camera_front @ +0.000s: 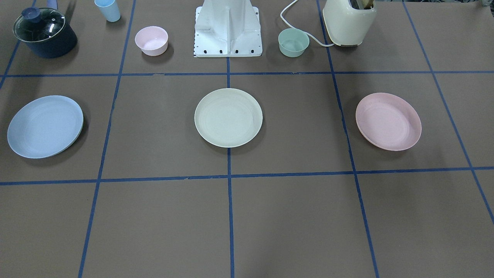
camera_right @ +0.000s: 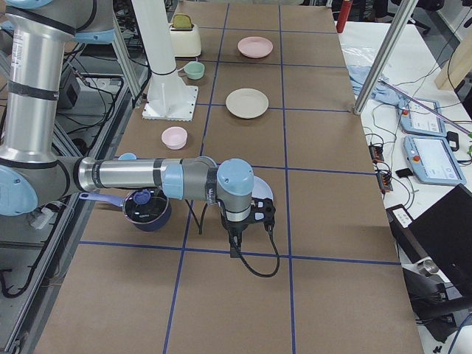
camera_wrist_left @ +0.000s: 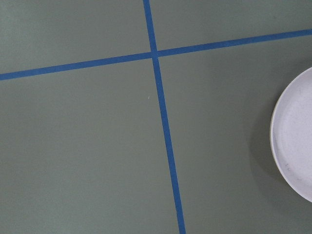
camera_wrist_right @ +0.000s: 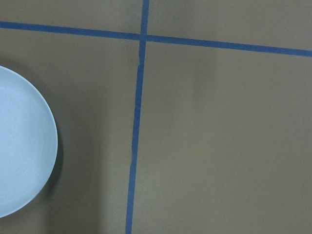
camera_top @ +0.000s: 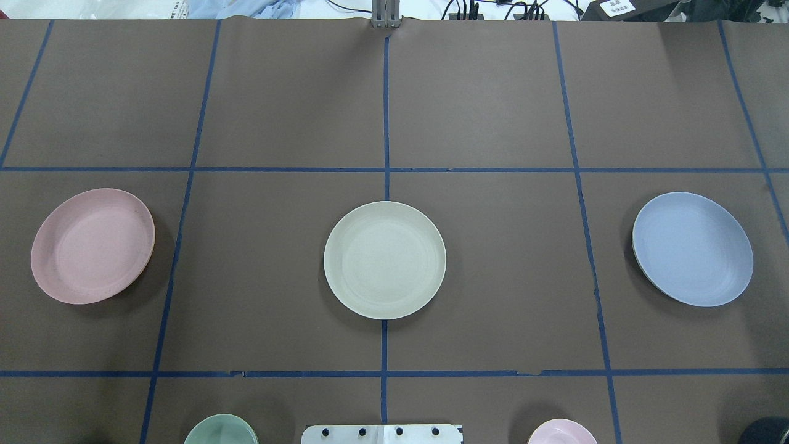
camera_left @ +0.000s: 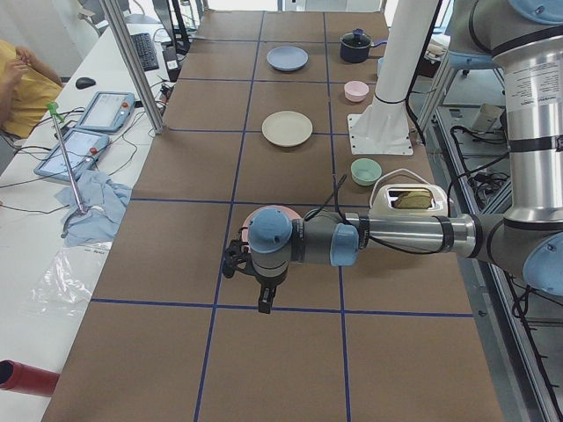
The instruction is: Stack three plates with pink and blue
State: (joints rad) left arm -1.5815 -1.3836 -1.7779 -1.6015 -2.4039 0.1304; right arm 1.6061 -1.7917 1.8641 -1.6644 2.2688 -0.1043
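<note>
Three same-sized plates lie apart in a row across the table. The pale pink plate point(camera_top: 92, 245) is on my left, the cream plate point(camera_top: 384, 259) in the middle, the light blue plate point(camera_top: 692, 248) on my right. My left gripper point(camera_left: 237, 262) hangs over the table beside the pink plate point(camera_wrist_left: 295, 141). My right gripper point(camera_right: 234, 236) hangs beside the blue plate point(camera_wrist_right: 22, 146). Both grippers show only in the side views, so I cannot tell whether they are open or shut. Nothing rests on any plate.
Near the robot base point(camera_front: 227, 31) stand a small pink bowl point(camera_front: 151, 40), a green bowl point(camera_front: 293, 42), a cream toaster point(camera_front: 349, 21) with its cord, a blue cup point(camera_front: 108, 9) and a dark lidded pot point(camera_front: 44, 33). Blue tape lines grid the brown table.
</note>
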